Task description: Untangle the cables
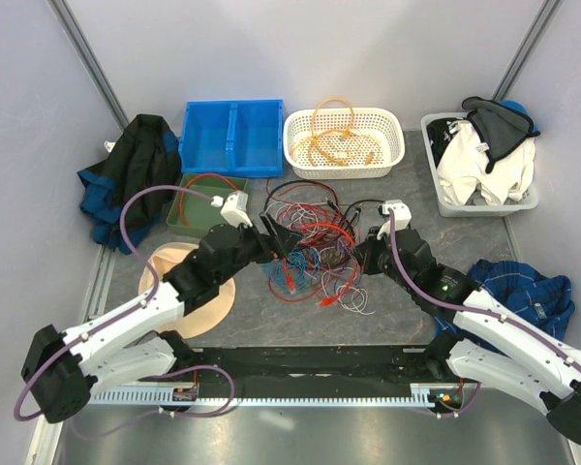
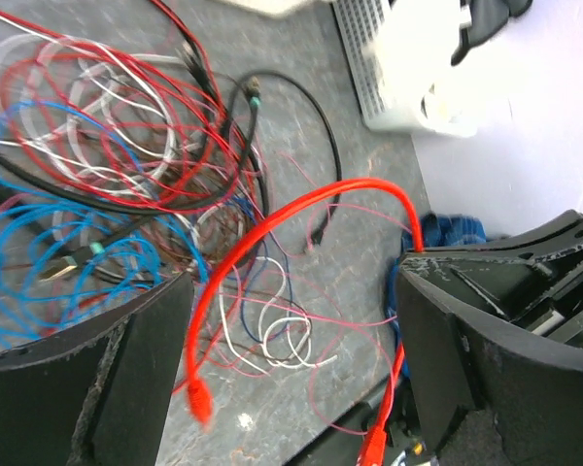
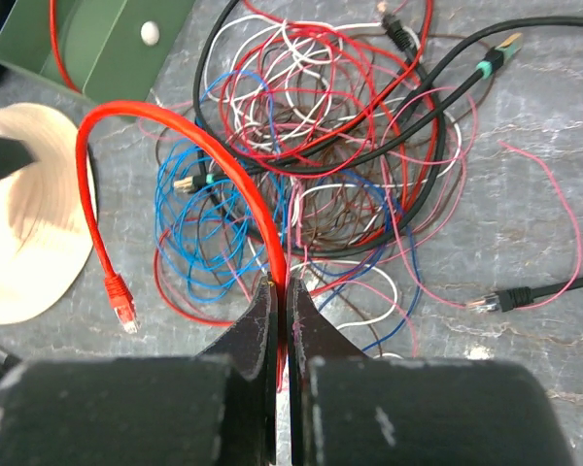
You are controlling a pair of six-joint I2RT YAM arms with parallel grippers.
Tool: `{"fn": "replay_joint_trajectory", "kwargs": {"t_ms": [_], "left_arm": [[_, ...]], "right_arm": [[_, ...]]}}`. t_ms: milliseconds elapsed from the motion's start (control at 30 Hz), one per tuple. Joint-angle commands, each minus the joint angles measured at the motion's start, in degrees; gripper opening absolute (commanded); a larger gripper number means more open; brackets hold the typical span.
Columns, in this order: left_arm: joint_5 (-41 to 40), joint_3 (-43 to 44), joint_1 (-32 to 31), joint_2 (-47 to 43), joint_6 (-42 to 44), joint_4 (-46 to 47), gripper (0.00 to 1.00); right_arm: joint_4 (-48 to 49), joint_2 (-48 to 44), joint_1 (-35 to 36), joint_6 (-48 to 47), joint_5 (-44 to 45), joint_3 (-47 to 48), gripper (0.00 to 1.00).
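Observation:
The cables [image 1: 315,242] lie in a loose tangle of red, blue, white, black and pink wires mid-table, seen also in the right wrist view [image 3: 321,146] and the left wrist view [image 2: 107,146]. My right gripper [image 3: 282,286] [image 1: 356,254] is shut on a thick red cable [image 3: 175,126], which arcs up and left from the jaws and hangs down to its red plug [image 3: 121,301]. My left gripper [image 2: 291,330] [image 1: 281,242] is open above the tangle's left side. That same red cable [image 2: 272,223] arches between its fingers [image 2: 97,388] without touching them.
At the back stand a blue bin [image 1: 232,136], a white basket [image 1: 392,145] holding an orange-yellow cable, and a grey bin [image 1: 484,205] of clothes. A green tray [image 1: 198,208] and a round straw hat [image 1: 189,281] sit left. A dark jacket [image 1: 126,179] and a blue plaid cloth [image 1: 518,286] lie at the sides.

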Motion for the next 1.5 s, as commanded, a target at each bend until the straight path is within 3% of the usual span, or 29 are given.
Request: {"fn": "replay_joint_trajectory", "kwargs": {"t_ms": [0, 167, 333, 633, 800, 933, 967, 1133, 1200, 1333, 1467], "left_arm": [[8.08, 3.34, 0.23, 4.60, -0.07, 7.69, 0.89], [15.65, 5.88, 0.23, 10.40, -1.13, 10.95, 0.89], [16.70, 8.35, 0.23, 12.69, -0.86, 10.07, 0.89], [14.77, 12.04, 0.23, 12.51, 7.39, 5.87, 0.89], [15.74, 13.45, 0.23, 14.97, -2.77, 2.86, 0.93], [13.03, 5.05, -0.47, 16.29, -18.23, 14.35, 1.00], [11.97, 3.71, -0.91, 16.56, -19.74, 20.03, 1.00], [10.64, 3.42, -1.09, 20.68, -21.96, 27.38, 0.99], [10.38, 3.96, -1.09, 22.71, -22.22, 29.57, 0.93], [9.59, 3.87, -1.00, 24.03, -22.40, 33.45, 0.70], [9.15, 4.31, -0.03, 23.41, -21.17, 33.98, 0.57]], "right_arm": [[0.31, -0.68, 0.55, 0.19, -2.45, 0.36, 0.00], [-0.22, 0.64, 1.60, -0.51, -4.28, 1.94, 0.00], [-1.19, 0.29, 3.71, -1.65, -5.88, 3.79, 0.00], [-5.06, -2.17, 4.68, -2.36, -4.47, 6.60, 0.00], [-4.71, -2.17, 4.77, -2.36, -3.06, 6.34, 0.00], [-2.34, -2.08, 5.03, -2.01, -2.62, 4.94, 0.00], [-1.55, -2.00, 5.03, -1.66, -2.62, 4.85, 0.00], [-0.93, -1.82, 5.56, -1.48, -2.80, 4.50, 0.00], [-1.10, -2.08, 5.82, -1.57, -2.89, 4.50, 0.00], [-1.72, -2.70, 6.09, -1.57, -2.71, 4.41, 0.00], [-2.51, -3.49, 6.26, -1.39, -2.62, 3.62, 0.00]]}}
